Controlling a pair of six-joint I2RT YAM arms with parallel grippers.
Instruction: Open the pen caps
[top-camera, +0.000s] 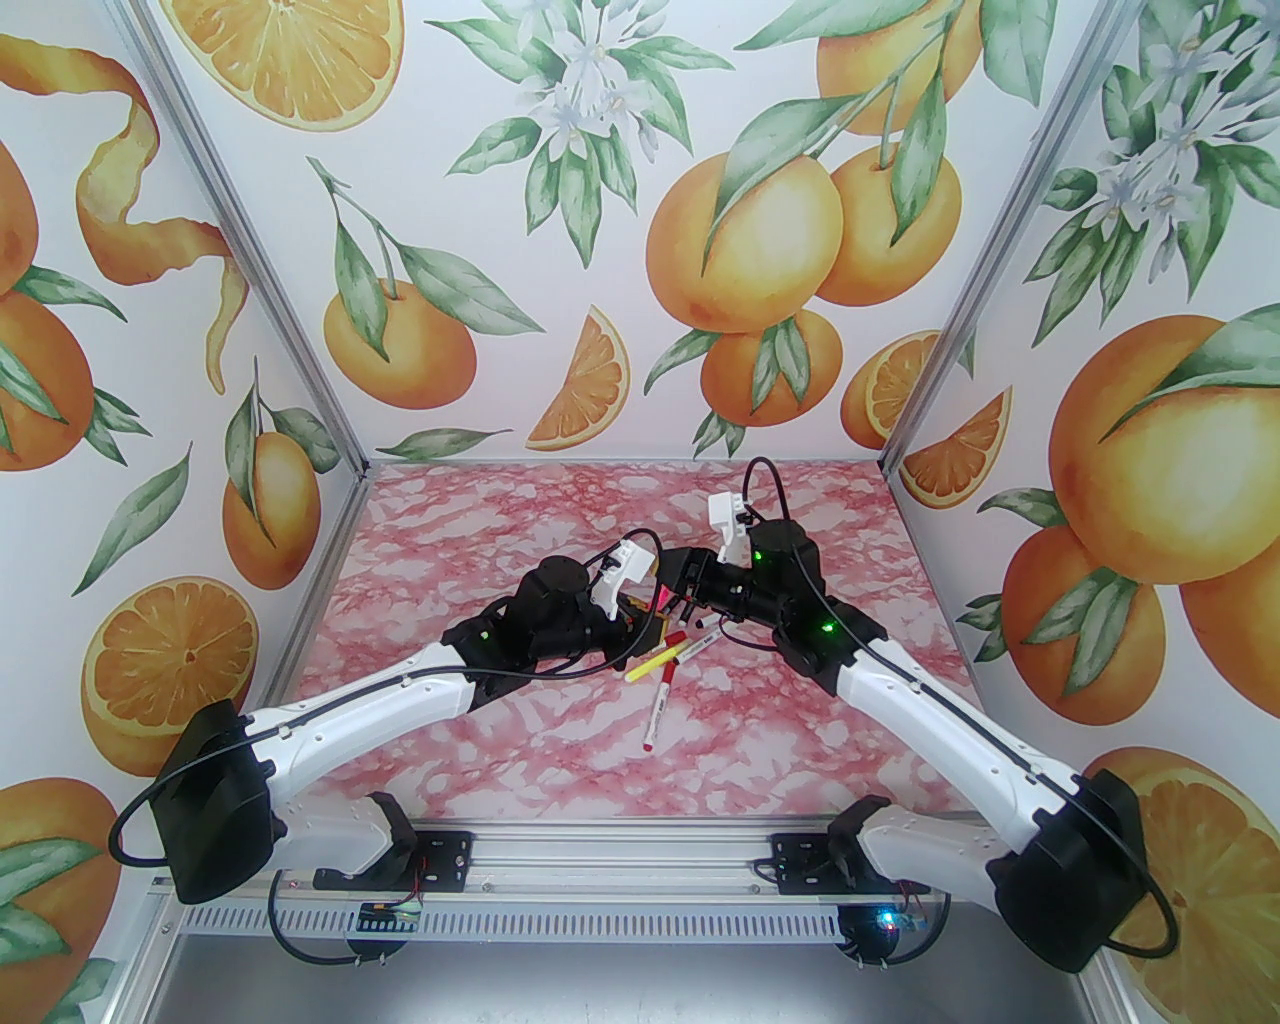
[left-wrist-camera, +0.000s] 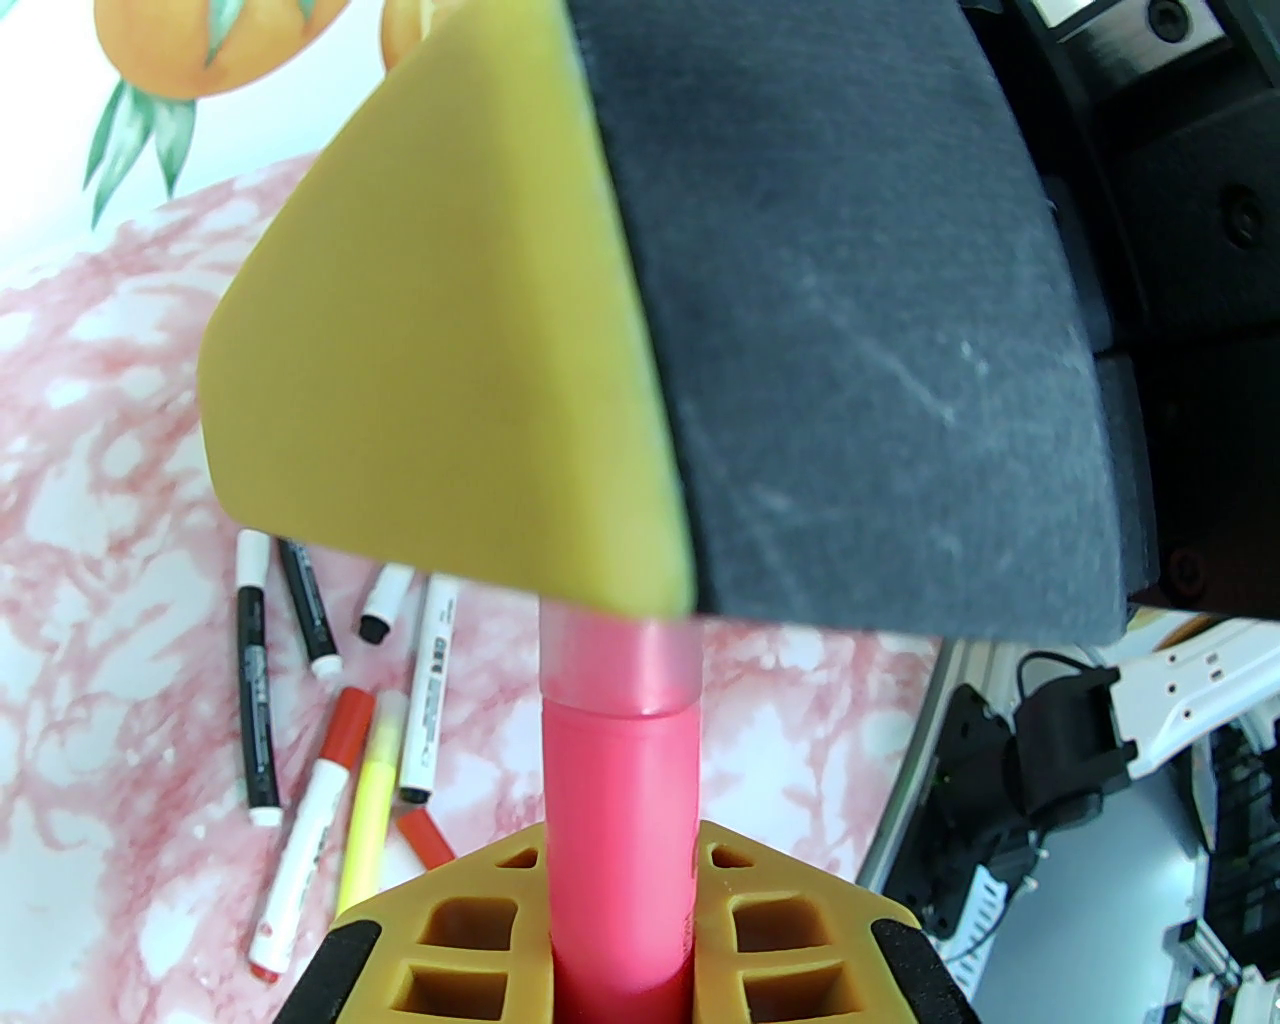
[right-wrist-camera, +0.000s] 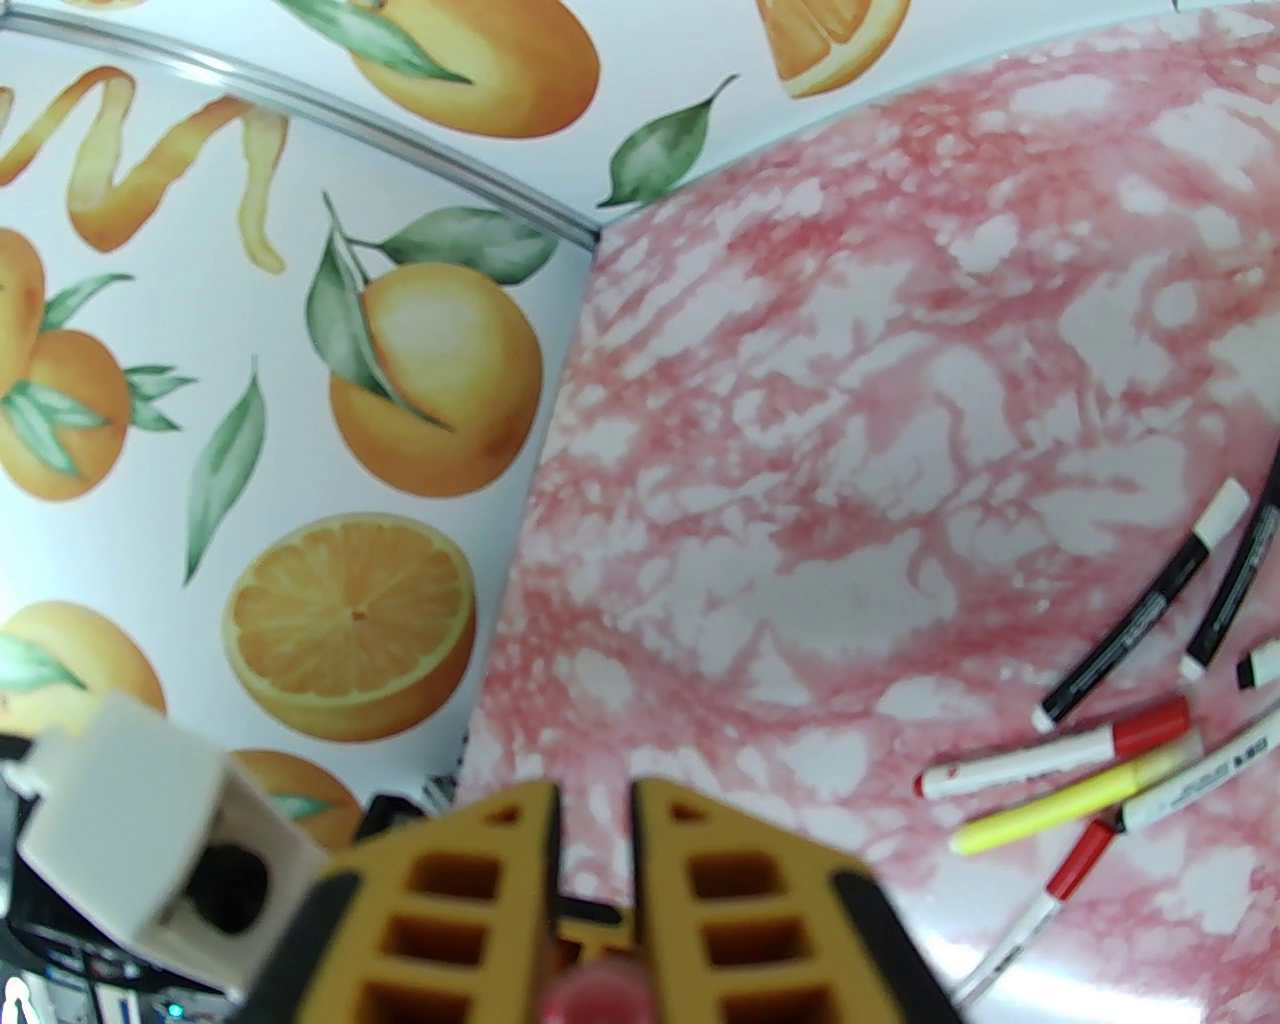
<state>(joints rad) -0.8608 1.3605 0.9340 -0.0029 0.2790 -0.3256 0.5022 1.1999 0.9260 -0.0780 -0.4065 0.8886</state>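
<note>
A pink pen (left-wrist-camera: 620, 810) stands up between my left gripper's (left-wrist-camera: 620, 880) yellow fingers, which are shut on its barrel. Its translucent pink cap (left-wrist-camera: 620, 665) sits on the barrel's top end and runs up into my right gripper's fingers (left-wrist-camera: 450, 350), which are shut on it. In the right wrist view the cap's round pink end (right-wrist-camera: 597, 990) shows between the closed fingers of the right gripper (right-wrist-camera: 597, 830). From above, the left gripper (top-camera: 645, 612) and right gripper (top-camera: 685, 592) meet tip to tip over mid-table. Several other capped pens (left-wrist-camera: 300, 760) lie loose below.
The loose pens (top-camera: 662, 668) lie in a small heap on the pink marbled table (top-camera: 500, 520) just in front of the grippers: black ones (right-wrist-camera: 1130, 640), red-capped white ones (right-wrist-camera: 1060, 755) and a neon yellow one (right-wrist-camera: 1080, 805). Orange-print walls close in three sides.
</note>
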